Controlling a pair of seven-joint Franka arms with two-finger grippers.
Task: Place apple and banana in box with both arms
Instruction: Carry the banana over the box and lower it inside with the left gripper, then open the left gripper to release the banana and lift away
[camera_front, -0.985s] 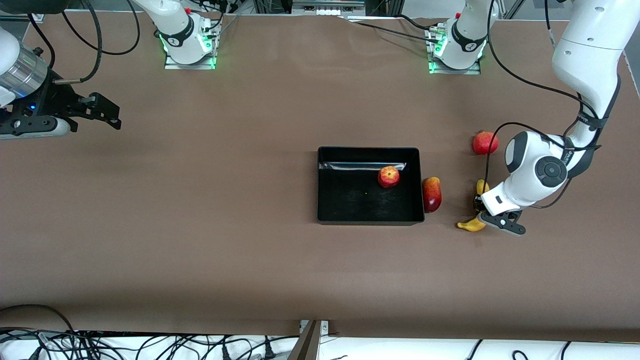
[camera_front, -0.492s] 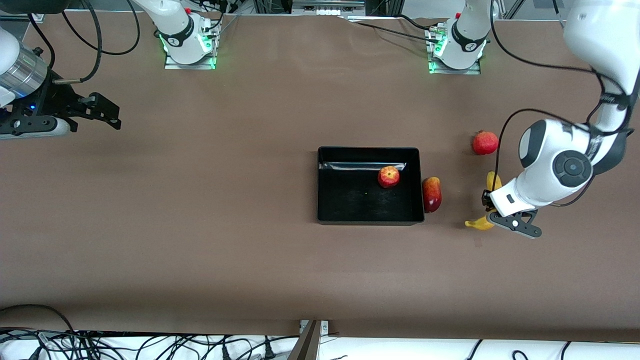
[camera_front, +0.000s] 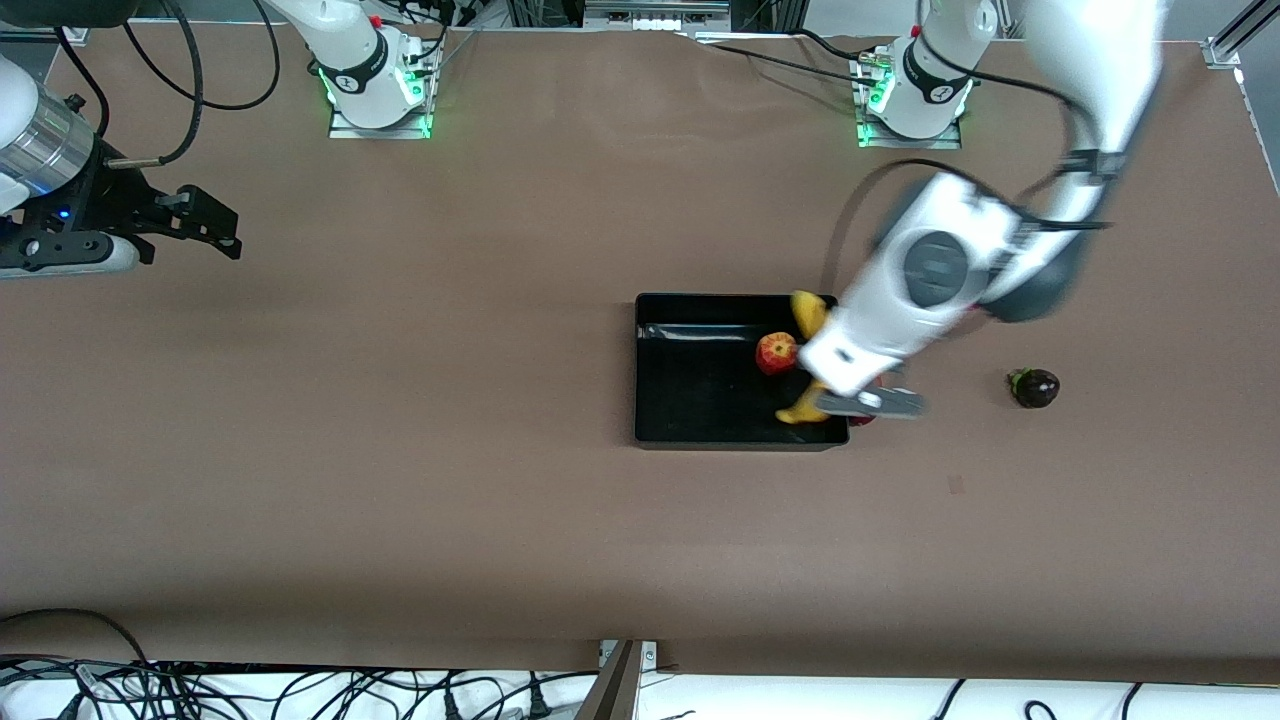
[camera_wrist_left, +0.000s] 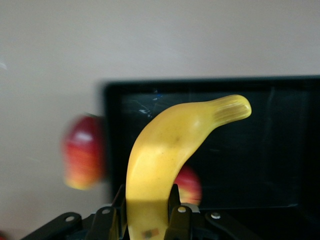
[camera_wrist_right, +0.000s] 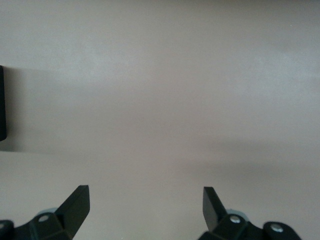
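Across the brown table (camera_front: 400, 450), the black box (camera_front: 700, 425) is sitting near the middle, toward the left arm's end, its glossy walls low enough for fruit to be lowered in easily. Over the box's end nearest the left arm's side, the left gripper (camera_front: 840, 395) is carrying the banana (camera_wrist_left: 170, 150), its fingers clamped on the fruit's middle while the curved tip is sticking out above the box floor. Well apart, at the right arm's end of the table, the right gripper (camera_wrist_right: 145, 205) is waiting with its fingers spread wide and nothing between them. Inside the box, the apple (camera_front: 777, 353) is already resting near the wall farther from the front camera. A banana is probably light but soft-skinned and easily bruised, so a moderate squeeze across its thick middle seems safest. Just outside the box a red-yellow mango (camera_wrist_left: 82, 159) is lying, and a small dark fruit (camera_front: 1034, 388) is sitting farther toward the left arm's end.
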